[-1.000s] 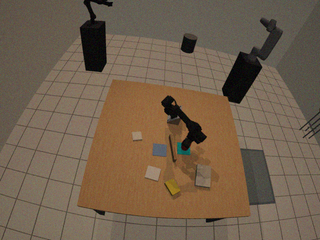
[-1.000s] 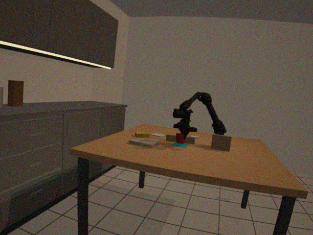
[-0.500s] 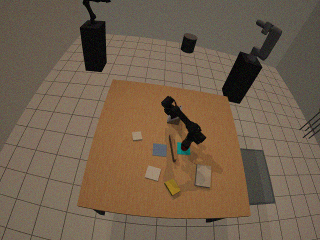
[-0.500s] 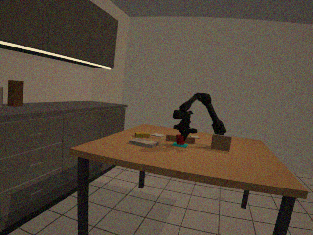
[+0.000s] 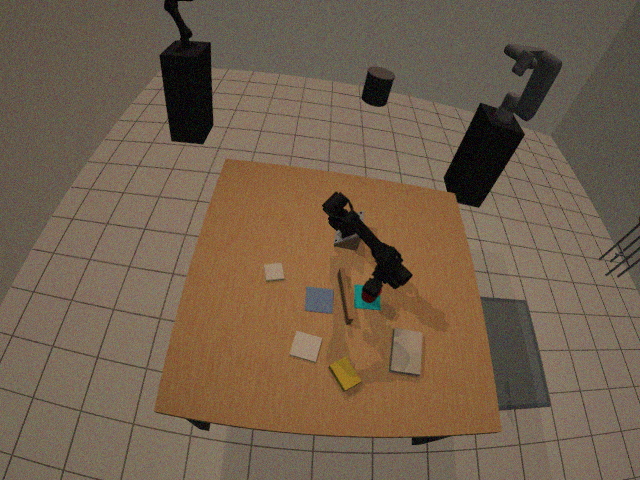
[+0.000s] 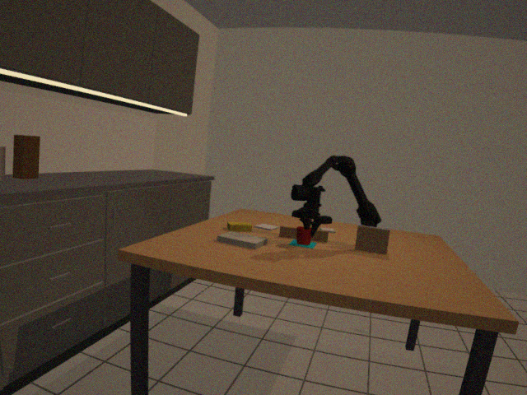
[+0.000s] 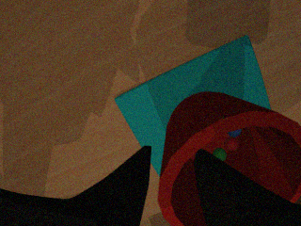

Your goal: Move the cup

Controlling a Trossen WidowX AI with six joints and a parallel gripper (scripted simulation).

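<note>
From the top view I see the arm reaching from the middle of the counter [image 5: 248, 217] down toward the lower right, with the gripper [image 5: 373, 289] over the teal pad [image 5: 368, 302]. The red cup [image 5: 369, 295] shows as a small red patch at the middle of that pad, mostly hidden under the gripper. Left of it, beyond a thin wooden bar [image 5: 344, 303], lies the blue pad [image 5: 318, 300]. A yellow block [image 5: 344, 373] sits toward the lower middle of the frame.

In the exterior view the cup [image 6: 304, 235] stands upright on the teal pad [image 6: 303, 243] at the middle of the frame, its long axis vertical and its mouth pointing up. The gripper [image 6: 309, 224] hangs directly above it, its fingers reaching down to the rim.

From the wrist view I look down into the cup [image 7: 232, 164], which fills the lower right of the frame, open mouth toward the camera. Small marbles [image 7: 226, 146], blue, red and green, lie inside. The teal pad [image 7: 188, 101] spreads beneath it. One dark finger [image 7: 107, 214] is outside the wall on the left and the other inside the mouth; a gap shows beside the wall, so I read the gripper [image 7: 172, 183] as loosened, partly spread and gripping nothing.
</note>
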